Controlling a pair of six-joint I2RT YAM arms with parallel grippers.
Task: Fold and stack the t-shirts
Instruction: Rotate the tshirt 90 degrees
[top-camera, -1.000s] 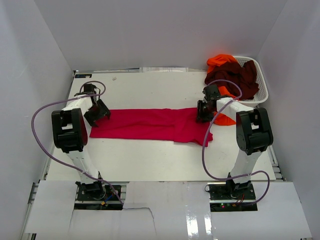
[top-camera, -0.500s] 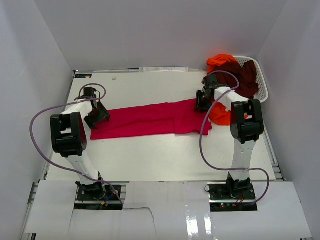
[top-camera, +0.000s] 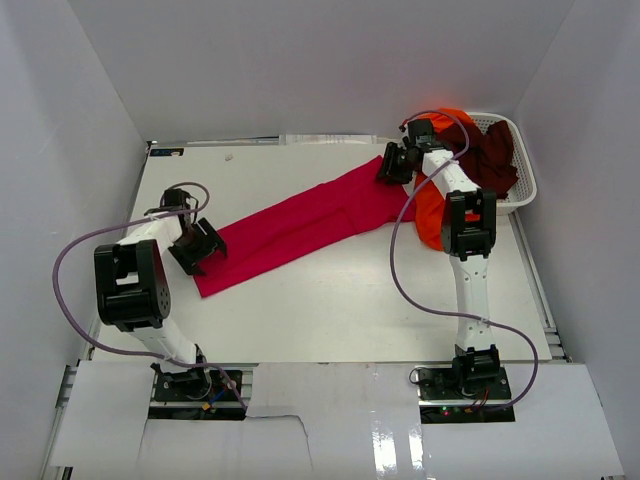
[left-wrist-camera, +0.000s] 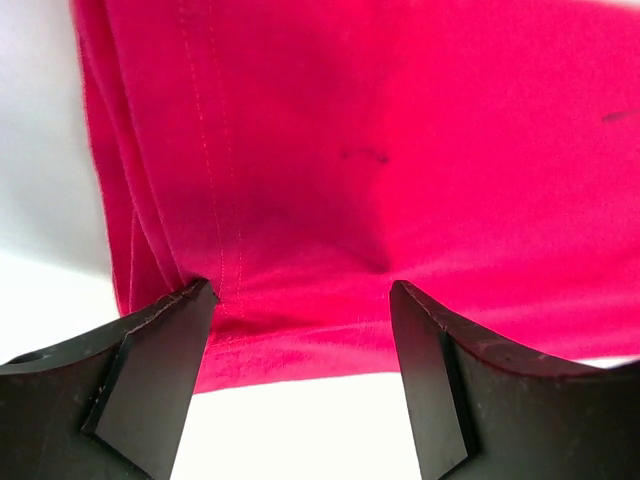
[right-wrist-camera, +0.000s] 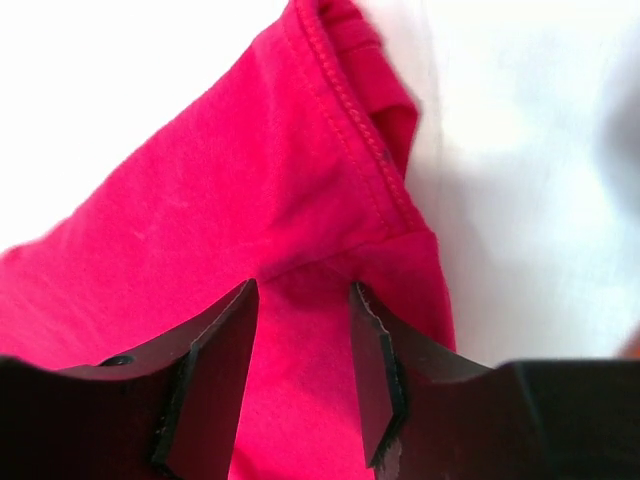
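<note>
red shirt (top-camera: 300, 222): diagonal strip across table (top-camera: 330, 300) | left claw (left-wrist-camera: 300, 292): spread, straddling near hem | right claw (right-wrist-camera: 302, 290): partly open near far hem | orange shirt (top-camera: 428, 222): mostly hidden behind right arm | maroon shirt (top-camera: 490, 160): heaped in basket (top-camera: 526, 186)

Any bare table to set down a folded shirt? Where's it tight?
Bare table between the red t-shirt and the arm bases; also between it and the back wall. Crowded far right: basket, orange t-shirt, right gripper.

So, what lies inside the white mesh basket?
The mesh basket holds a dark maroon t-shirt; an orange t-shirt spills over its rim. Cloth covers the bottom, so anything beneath is hidden.
</note>
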